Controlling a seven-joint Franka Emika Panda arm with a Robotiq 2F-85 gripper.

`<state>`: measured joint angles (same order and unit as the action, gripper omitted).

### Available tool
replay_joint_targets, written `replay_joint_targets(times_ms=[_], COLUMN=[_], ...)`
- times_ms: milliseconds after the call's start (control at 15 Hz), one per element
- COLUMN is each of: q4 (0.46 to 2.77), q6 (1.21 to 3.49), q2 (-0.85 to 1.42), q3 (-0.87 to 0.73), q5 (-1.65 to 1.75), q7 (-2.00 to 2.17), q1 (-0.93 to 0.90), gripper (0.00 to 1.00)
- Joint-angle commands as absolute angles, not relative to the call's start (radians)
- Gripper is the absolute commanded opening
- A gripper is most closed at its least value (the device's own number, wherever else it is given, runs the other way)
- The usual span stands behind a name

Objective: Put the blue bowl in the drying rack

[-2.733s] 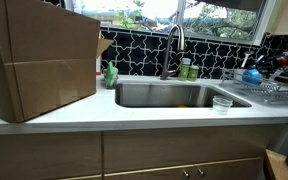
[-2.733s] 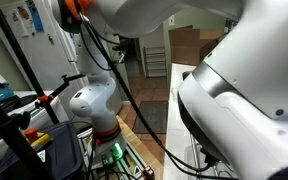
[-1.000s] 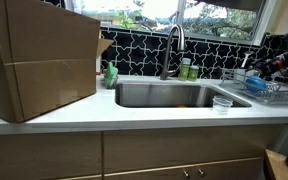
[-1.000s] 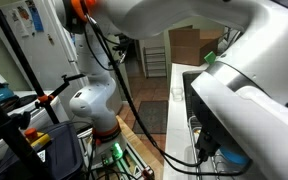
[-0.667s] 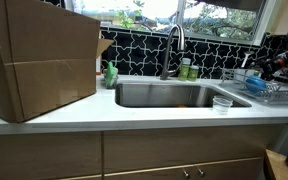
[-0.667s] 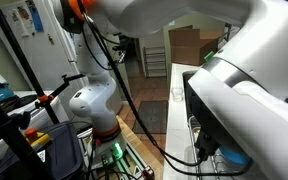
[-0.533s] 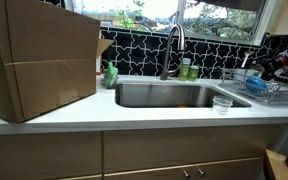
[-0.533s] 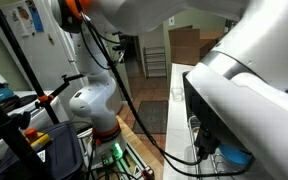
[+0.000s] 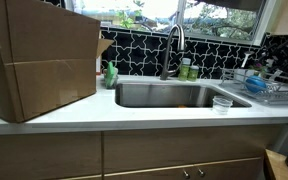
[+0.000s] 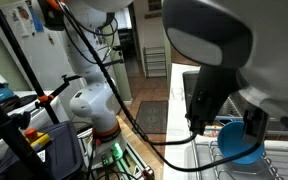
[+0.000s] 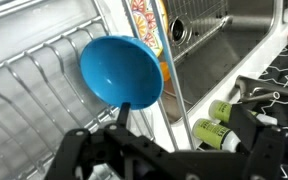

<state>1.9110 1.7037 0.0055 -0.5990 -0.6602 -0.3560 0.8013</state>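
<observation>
Tally first: counting one blue bowl [image 11: 120, 68], not held by the fingers [image 11: 124, 112], open wide, and tipped with its hollow facing the wrist camera, over the wires of the one drying rack [image 11: 34, 75]; not managing to tell from any view whether touching those wires. Seeing that bowl [image 10: 236, 142] in an exterior view too, by rack wire at the bottom edge. Counting also one steel sink [image 9: 169, 95], one faucet [image 9: 174, 45], one clear glass cup [image 9: 221, 103] standing on the tabletop [image 9: 84, 115] near the sink's corner, one big cardboard box [image 9: 39, 65], one green bottle [image 9: 111, 74] just beside that box, and two green bottles [image 11: 222, 110] sitting side by side in the wrist view near the sink's edge. Trying for writing: finding none I can read, just a pattern on a yellow-and-red plate at the rack.
</observation>
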Motion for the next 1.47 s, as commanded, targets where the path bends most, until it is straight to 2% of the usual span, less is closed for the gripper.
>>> replay_joint_targets(times_ms=[0, 600, 1000, 1400], q4=[1.897, 1.838, 1.867, 1.833], q6=[1.797, 1.765, 1.826, 1.803], q2=[-0.075, -0.149, -0.218, -0.199], q3=[-0.563, -0.475, -0.459, -0.478], q5=[-0.458, -0.015, 0.14, 0.117], q7=[-0.266, -0.209, -0.164, -0.181], q1=[0.77, 0.695, 0.648, 0.632], gripper=[1.0, 1.0, 1.0, 1.0])
